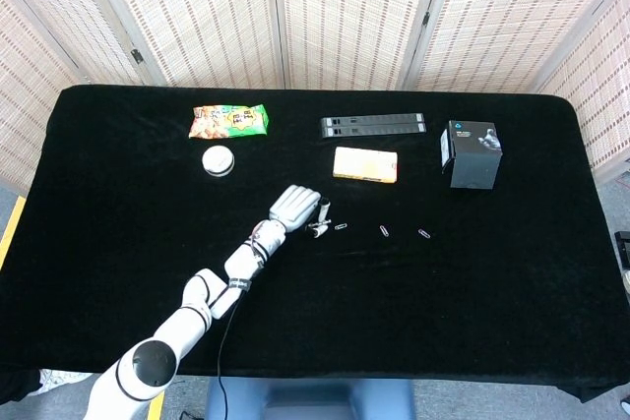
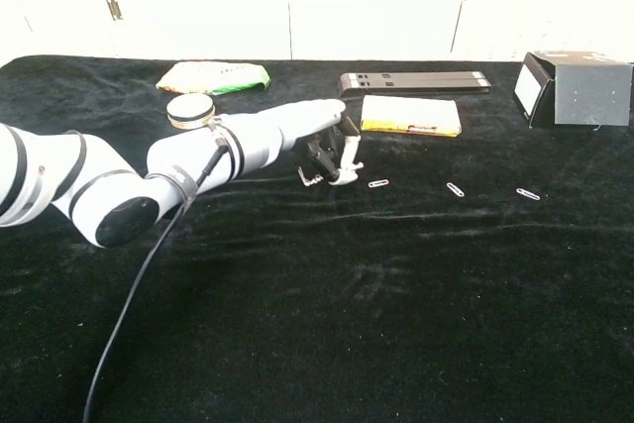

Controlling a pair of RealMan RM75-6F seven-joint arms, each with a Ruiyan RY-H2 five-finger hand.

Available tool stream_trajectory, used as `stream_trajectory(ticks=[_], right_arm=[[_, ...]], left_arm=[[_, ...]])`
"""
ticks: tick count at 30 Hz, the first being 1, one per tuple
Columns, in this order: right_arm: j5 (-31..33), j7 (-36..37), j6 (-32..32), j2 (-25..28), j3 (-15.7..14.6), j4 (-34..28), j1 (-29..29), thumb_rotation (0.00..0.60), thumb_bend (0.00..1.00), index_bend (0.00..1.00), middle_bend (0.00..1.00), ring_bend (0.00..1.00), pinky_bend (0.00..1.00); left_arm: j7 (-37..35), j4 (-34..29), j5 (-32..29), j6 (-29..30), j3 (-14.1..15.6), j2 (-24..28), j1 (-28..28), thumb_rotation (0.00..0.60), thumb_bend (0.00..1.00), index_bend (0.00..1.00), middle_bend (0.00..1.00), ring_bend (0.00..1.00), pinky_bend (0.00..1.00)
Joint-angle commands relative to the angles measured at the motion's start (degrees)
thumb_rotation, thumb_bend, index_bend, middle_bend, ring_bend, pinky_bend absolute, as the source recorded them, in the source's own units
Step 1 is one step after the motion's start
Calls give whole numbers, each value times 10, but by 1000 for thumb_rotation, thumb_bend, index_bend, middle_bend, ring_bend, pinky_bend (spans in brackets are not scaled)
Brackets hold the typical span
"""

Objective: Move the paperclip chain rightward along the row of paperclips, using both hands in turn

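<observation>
Head view: the left hand (image 1: 295, 207) pinches the chain (image 1: 315, 230) at its 4 o'clock, just left of the first clip (image 1: 341, 227); chest view: the chain (image 2: 309, 180) dangles from the fingers (image 2: 342, 158), so carry it low rightward; right hand unseen.

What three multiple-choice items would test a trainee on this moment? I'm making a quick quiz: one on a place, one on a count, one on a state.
1. Where is the yellow packet?
A. In front of the long black bar
B. Beside the snack bag
C. On the black box

2. How many loose paperclips lie right of the left hand?
A. One
B. Three
C. Five

3. What is the left hand doing?
A. Resting flat, empty
B. Gripping the round tin
C. Pinching the paperclip chain

Answers: 1 A, it lies just nearer than the bar. 2 B, three show in a row. 3 C, the chain hangs from its fingertips.
</observation>
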Motion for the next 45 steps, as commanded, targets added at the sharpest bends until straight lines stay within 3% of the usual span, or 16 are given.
stream_trajectory(ticks=[1,8,17,22,35,45], right_arm=[[1,-2,-4,1,1,-1,1,600,338,0,0,0,0],[2,-6,-13,2,3,-5,6,600,337,0,0,0,0],[-8,21,-20,13,3,-4,10,600,338,0,0,0,0],[-32,42,3,16,-5,4,2,600,339,0,0,0,0],[-65,76,72,8,-13,32,-25,600,338,0,0,0,0],[-83,67,103,3,-15,32,-31,600,338,0,0,0,0]], left_arm=[[-2,2,0,-1,2,2,2,600,447,778,1000,1000,1000],[-2,-2,2,12,6,7,6,600,447,778,1000,1000,1000],[67,-86,-2,75,2,17,29,600,446,778,1000,1000,1000],[164,-158,-12,108,-10,27,41,600,447,778,1000,1000,1000],[457,-435,-63,165,-16,97,117,600,446,778,1000,1000,1000],[562,-524,-84,174,-13,106,136,600,446,779,1000,1000,1000]])
